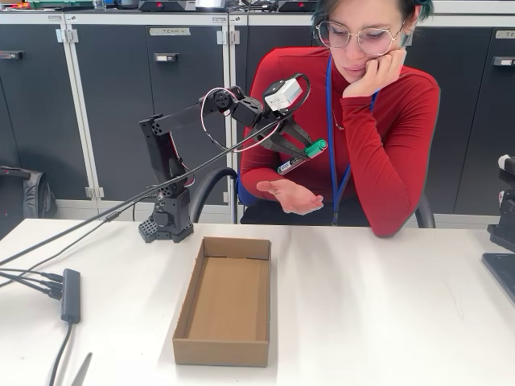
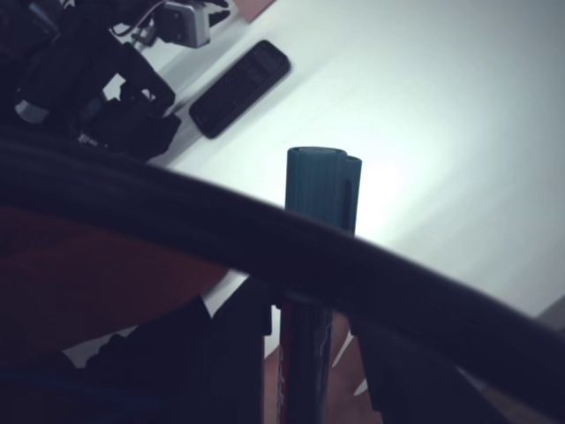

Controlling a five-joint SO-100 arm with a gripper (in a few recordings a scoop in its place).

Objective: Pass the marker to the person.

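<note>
The marker [image 1: 304,156], green-capped with a dark barrel, is held tilted in the air by my gripper [image 1: 296,154], which is shut on its barrel. It hangs just above the open, palm-up hand [image 1: 291,195] of the person [image 1: 378,121], who sits behind the table in a red top, head resting on the other hand. In the wrist view the marker [image 2: 320,203] rises from between my fingers [image 2: 238,353], its green cap up, with a dark cable crossing in front.
An open cardboard box [image 1: 225,299] lies mid-table in front of the arm's base [image 1: 167,221]. Cables and a hub [image 1: 70,294] run along the left. Dark equipment [image 1: 503,233] stands at the right edge. A black phone-like device [image 2: 240,87] lies on the table.
</note>
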